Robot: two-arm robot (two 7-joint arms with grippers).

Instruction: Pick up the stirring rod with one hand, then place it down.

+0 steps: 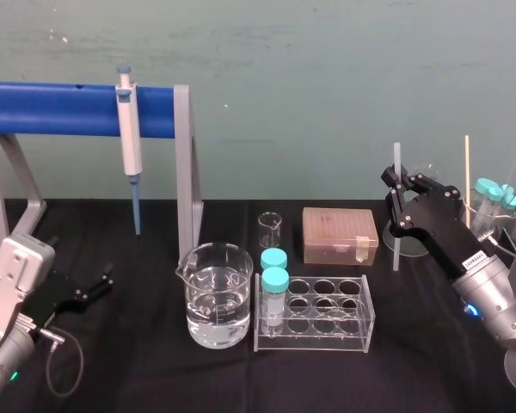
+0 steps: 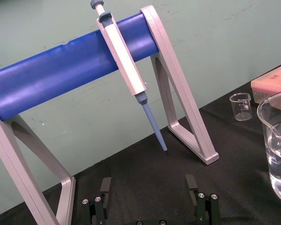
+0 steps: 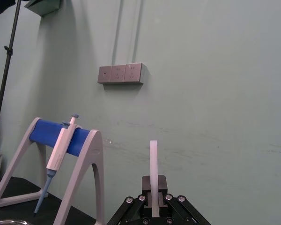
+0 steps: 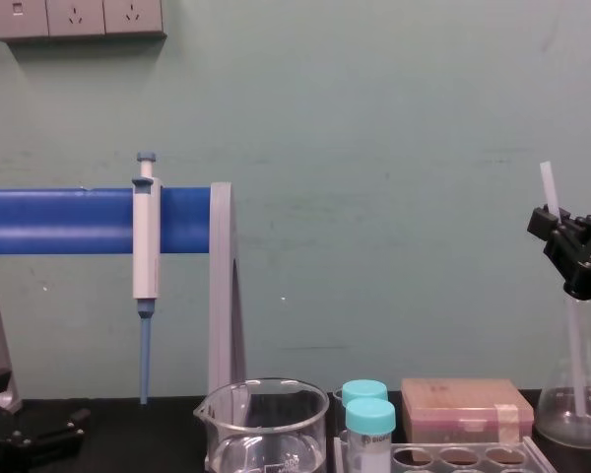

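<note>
The stirring rod (image 1: pixel 396 232) is a thin translucent white stick standing nearly upright at the right of the table. My right gripper (image 1: pixel 397 186) is shut on it a little below its top end, and most of its length hangs beneath the fingers. From the chest, the stirring rod (image 4: pixel 573 345) slants down in front of a flask, with the right gripper (image 4: pixel 554 223) clamped near its top. In the right wrist view the rod (image 3: pixel 153 164) rises from between the shut fingers. My left gripper (image 1: pixel 93 289) rests open low at the left, its fingers (image 2: pixel 105 186) spread apart with nothing between them.
A white-and-blue pipette (image 1: pixel 129 138) hangs on a blue-barred stand (image 1: pixel 60 107) at the back left. Mid-table are a water-filled beaker (image 1: pixel 213 297), a small beaker (image 1: pixel 270 229), a clear tube rack (image 1: pixel 318 314) with two teal-capped tubes and a brown box (image 1: pixel 340 234). A flask (image 4: pixel 576 409) stands far right.
</note>
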